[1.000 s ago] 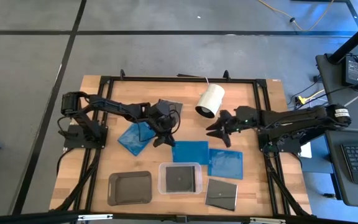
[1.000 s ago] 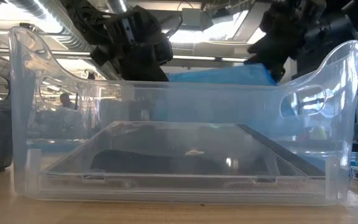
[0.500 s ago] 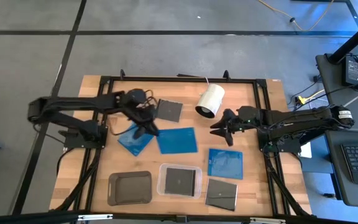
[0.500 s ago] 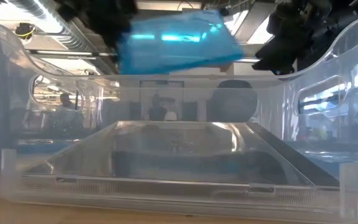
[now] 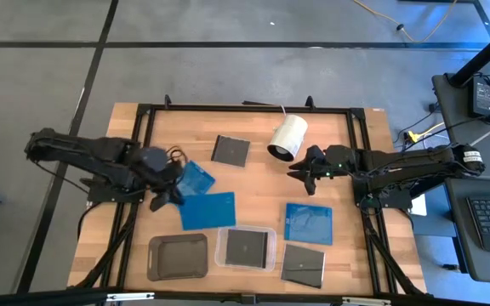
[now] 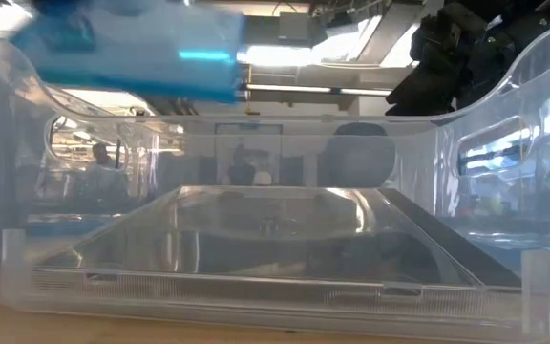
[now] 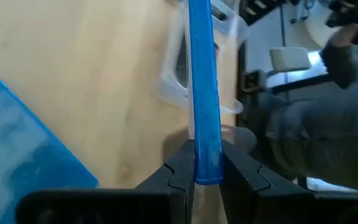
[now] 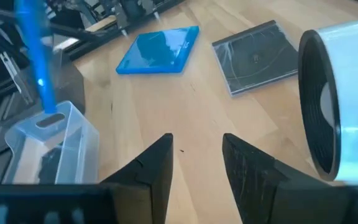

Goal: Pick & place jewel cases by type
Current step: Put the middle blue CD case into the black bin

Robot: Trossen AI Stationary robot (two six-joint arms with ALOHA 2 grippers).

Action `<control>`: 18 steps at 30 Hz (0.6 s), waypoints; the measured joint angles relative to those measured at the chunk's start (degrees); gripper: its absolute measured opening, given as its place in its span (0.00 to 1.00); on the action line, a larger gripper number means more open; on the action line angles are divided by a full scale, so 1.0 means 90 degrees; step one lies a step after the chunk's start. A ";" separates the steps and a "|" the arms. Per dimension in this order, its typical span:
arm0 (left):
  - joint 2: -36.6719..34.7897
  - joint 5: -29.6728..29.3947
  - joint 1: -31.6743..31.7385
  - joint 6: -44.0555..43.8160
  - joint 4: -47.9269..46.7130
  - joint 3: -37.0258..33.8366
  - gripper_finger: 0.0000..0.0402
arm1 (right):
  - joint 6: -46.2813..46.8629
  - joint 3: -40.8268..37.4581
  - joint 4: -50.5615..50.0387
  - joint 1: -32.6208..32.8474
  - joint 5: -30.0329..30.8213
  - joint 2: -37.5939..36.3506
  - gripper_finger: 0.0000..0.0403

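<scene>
Carrying a blue jewel case (image 5: 207,210) edge-on, the left gripper (image 7: 207,182) has its fingers pinched tight on the case's edge, above the table just beside the dark tray (image 5: 178,256). This looks like the transport step; next it needs lowering into the right tray. The right gripper (image 8: 196,149) waits half-open near the white cylinder (image 5: 288,137). No readable writing anywhere.

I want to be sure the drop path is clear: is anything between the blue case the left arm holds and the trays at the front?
Nothing visible. The left end effector grips the blue jewel case just behind the dark tray and clear tray; only bare table lies between. The right end effector hovers farther back, near the white cylinder.
</scene>
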 joint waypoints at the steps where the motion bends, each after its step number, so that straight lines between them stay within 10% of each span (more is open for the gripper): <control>1: -0.0137 -0.0167 -0.0253 -0.0204 0.0043 -0.0021 0.12 | 0.0017 0.0000 -0.0001 0.0000 0.0000 0.0000 0.36; 18: -0.0796 -0.3093 -0.4520 -0.3144 0.1410 -0.1218 0.12 | 0.0359 0.0000 0.0101 0.0000 0.0033 0.0000 0.36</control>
